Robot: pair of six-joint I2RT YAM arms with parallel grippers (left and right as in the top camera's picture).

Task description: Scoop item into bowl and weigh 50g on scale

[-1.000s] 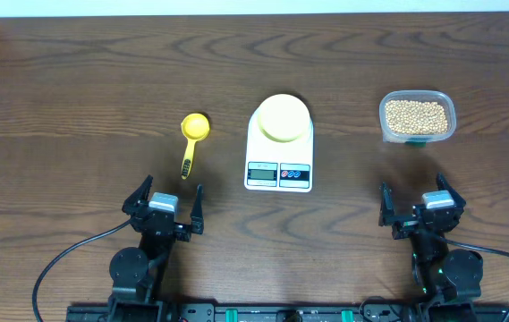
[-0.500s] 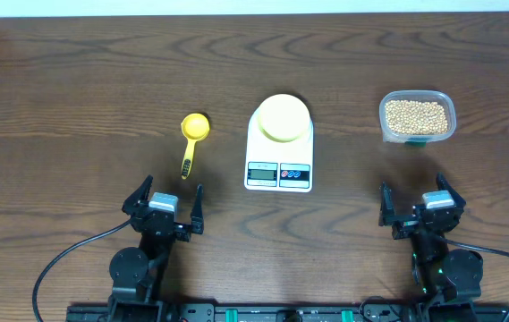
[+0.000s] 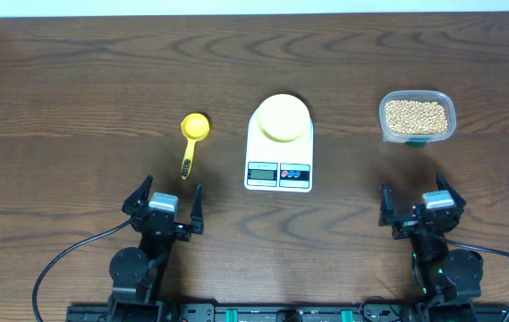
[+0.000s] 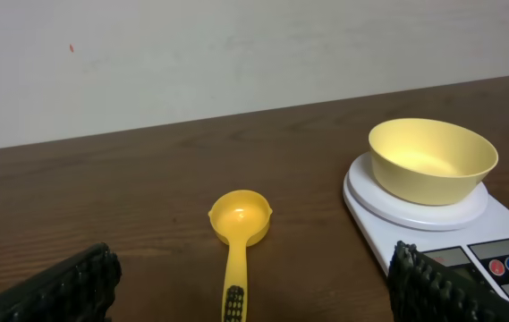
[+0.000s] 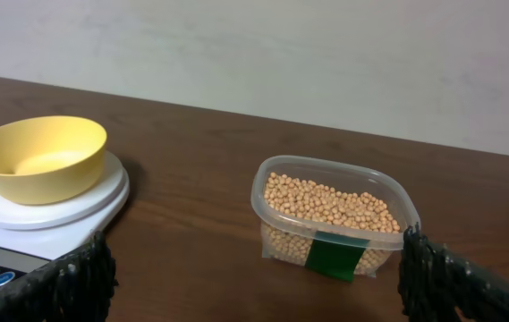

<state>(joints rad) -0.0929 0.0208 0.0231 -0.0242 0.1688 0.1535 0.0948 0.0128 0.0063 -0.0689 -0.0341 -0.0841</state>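
Note:
The tan beans (image 3: 417, 114) fill a clear tub (image 3: 418, 136) at the right; they also show in the right wrist view (image 5: 329, 202). The pale yellow bowl (image 3: 282, 116) sits empty on the white scale (image 3: 279, 170) at the table's middle; the bowl also shows in the left wrist view (image 4: 431, 159) and the right wrist view (image 5: 39, 156). A yellow scoop (image 3: 191, 139) lies left of the scale, in front of my left gripper (image 4: 254, 284). My left gripper (image 3: 165, 202) is open and empty near the front edge. My right gripper (image 3: 422, 204) is open and empty, in front of the tub (image 5: 333, 250).
The dark wooden table (image 3: 75, 89) runs back to a pale wall (image 4: 236, 54). A green label (image 5: 335, 255) is on the tub's near side. Black cables (image 3: 66, 259) trail from both grippers at the front edge.

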